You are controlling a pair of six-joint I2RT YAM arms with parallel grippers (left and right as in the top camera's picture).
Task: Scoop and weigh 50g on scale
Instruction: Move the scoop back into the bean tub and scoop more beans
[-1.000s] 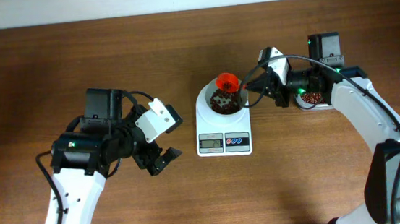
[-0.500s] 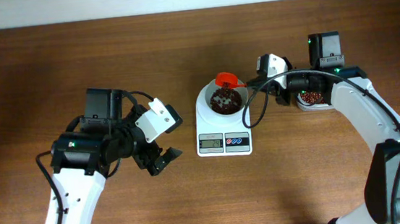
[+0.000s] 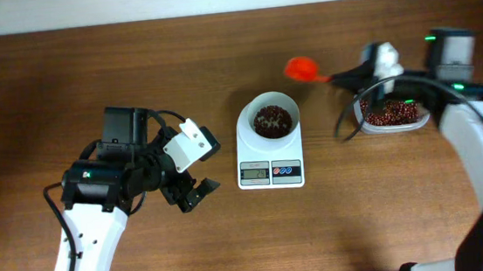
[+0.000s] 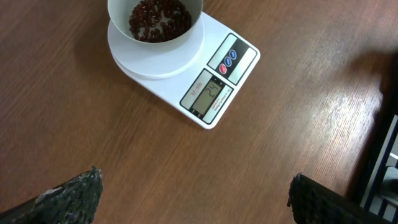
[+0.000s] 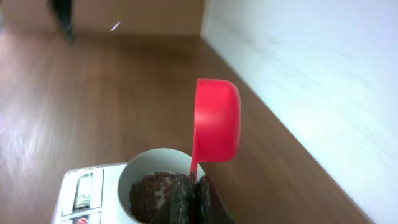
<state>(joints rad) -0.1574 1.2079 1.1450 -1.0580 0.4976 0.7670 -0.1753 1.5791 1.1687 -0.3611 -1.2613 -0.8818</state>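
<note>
Holding red scoop (image 3: 300, 67) by its handle in my clamped right jaws (image 5: 194, 190), left jaws (image 3: 196, 193) agape and idle, scale (image 3: 271, 173) ahead of and below the right pair; my judgement: take a shallow, level dip from tub (image 3: 422, 120) behind them.

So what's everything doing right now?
Scale: on, digits too small to read.
Bowl: on the scale, some beans inside.
Scoop: in the air, pinched by right gripper.
Tub: open, beans inside.
Left gripper: open, holding nothing.
</note>
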